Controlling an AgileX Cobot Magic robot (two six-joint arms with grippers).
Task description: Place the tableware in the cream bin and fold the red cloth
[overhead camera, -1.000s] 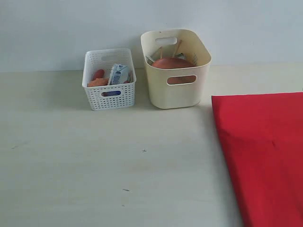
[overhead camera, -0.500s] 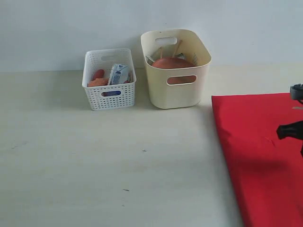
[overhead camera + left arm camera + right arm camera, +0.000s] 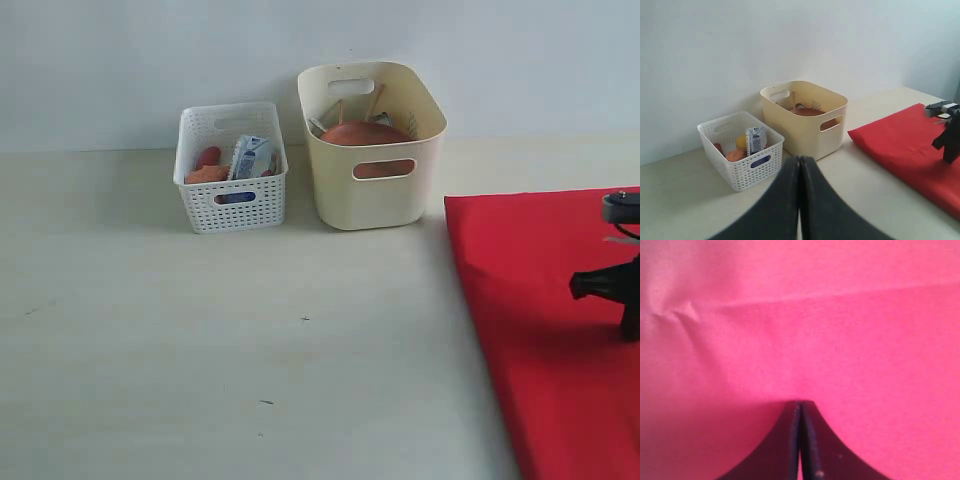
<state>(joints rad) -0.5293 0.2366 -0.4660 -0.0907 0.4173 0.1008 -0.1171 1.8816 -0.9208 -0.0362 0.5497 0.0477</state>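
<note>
And here's the left pincer [image 3: 799, 162], clenched tight, both dark fingers pressed flat together with nothing between them, hanging high above the pale surface [image 3: 200, 330] and well back from everything.

Over on the right, the right pincer [image 3: 800, 407] is clenched too, fingers closed on each other, tips right down at the large bright-red cloth [image 3: 540, 320]. No fabric shows between the fingers, and whether the tips actually touch the cloth, I can't tell. From the exterior view it comes in from the right edge, low over the cloth.

The cloth lies spread flat on the right side of the surface, running out of the picture to the right and at the bottom. There's a small pinched crease [image 3: 682, 312] and a long fold line in the fabric ahead of the fingers. Its far left corner sits near the foot of the tall cream-yellow plastic bin [image 3: 340, 195], not touching.

That bin stands upright by the white wall [image 3: 120, 60], and look inside: a round brown plate [image 3: 362, 134] resting tilted, two wooden chopsticks [image 3: 373, 100] leaning up against the far wall above it.

Just left of the bin, apart from it, stands the smaller white lattice basket [image 3: 232, 210], holding a blue-and-white milk carton [image 3: 251, 157], some orange food [image 3: 207, 174] and a yellow fruit [image 3: 741, 141].
</note>
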